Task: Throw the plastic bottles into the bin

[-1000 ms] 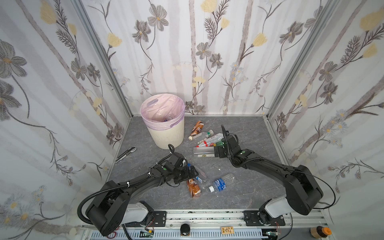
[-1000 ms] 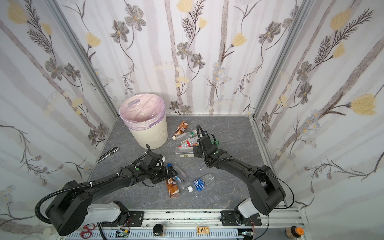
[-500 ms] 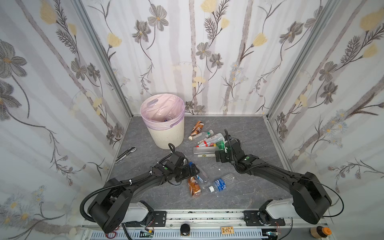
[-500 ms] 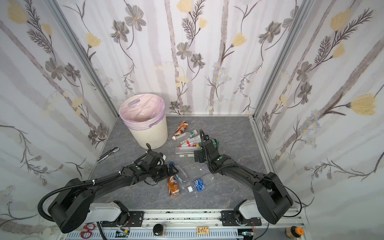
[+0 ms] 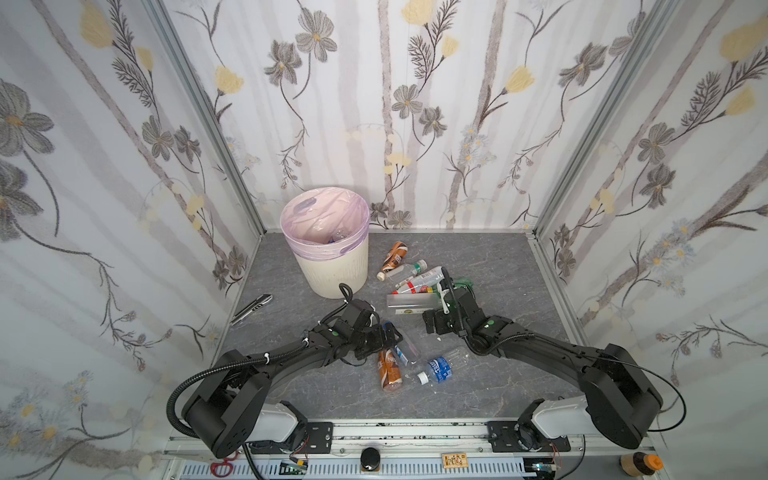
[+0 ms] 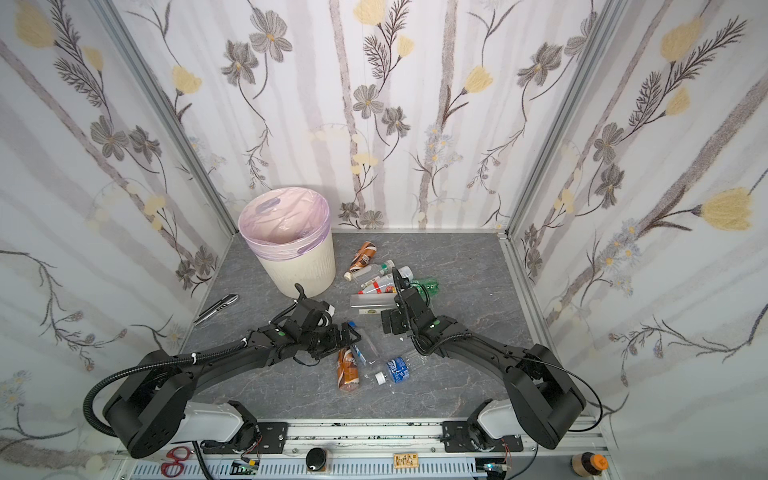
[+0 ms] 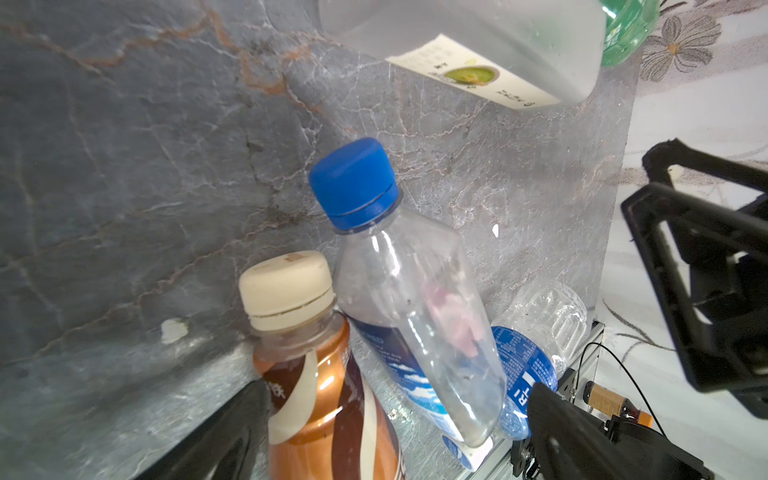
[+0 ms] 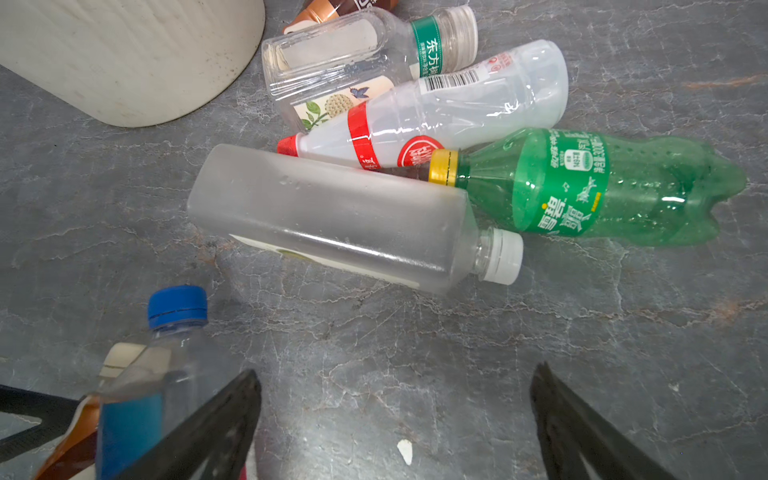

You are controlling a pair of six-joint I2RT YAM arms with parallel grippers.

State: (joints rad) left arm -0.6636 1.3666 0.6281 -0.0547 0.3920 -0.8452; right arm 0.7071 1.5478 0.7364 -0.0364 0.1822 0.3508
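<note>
Right claw (image 8: 395,419) open near the frosted bottle; eight bottles (image 5: 415,309), one bin (image 5: 332,274)

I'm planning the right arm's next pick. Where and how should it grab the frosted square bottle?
Likely across its flat sides near the base, from above: the frosted square bottle lies on its side, and the red-capped bottle and green bottle crowd its far edge toward the neck.

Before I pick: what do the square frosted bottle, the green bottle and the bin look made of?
Square frosted bottle: plastic, matte translucent walls with a soft highlight. Green bottle: thin glossy see-through plastic, dimpled, lobed base. Bin: probably rigid plastic, opaque cream, matte, faintly ribbed; liner, thin wrinkled pinkish film.
</note>
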